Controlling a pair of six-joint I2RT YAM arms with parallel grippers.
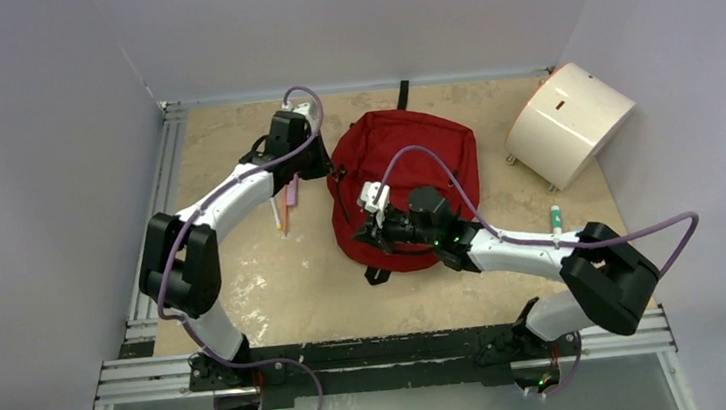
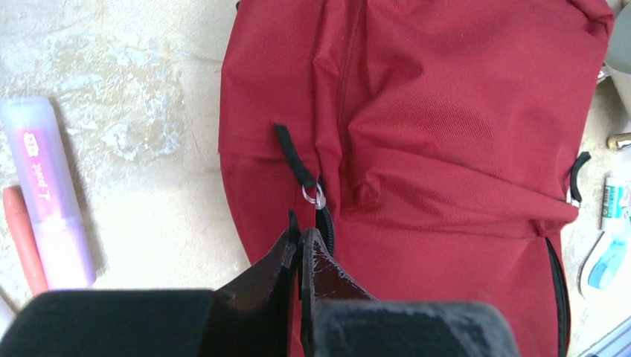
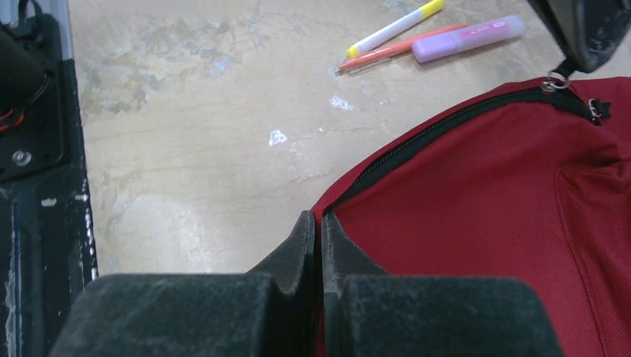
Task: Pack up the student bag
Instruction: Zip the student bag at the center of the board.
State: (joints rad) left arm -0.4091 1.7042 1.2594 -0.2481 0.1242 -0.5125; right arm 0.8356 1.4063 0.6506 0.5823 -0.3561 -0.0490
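We see the backpack (image 1: 405, 186) lying flat mid-table (image 1: 276, 284), nearer the far edge. Our left gripper (image 2: 301, 236) is pinched closed at its black zipper (image 2: 327, 227), just below the pull ring (image 2: 315, 196). Our right gripper (image 3: 321, 221) is closed too, tips against the backpack's edge. Whether either pinches fabric, we cannot tell.

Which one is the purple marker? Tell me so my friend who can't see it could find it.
Find the big red student bag in the middle of the table. On the table just off the bag's left side lie three pens close together. The purple marker is the short fat pale one; the orange pen and the yellow-capped white pen beside it are thin.
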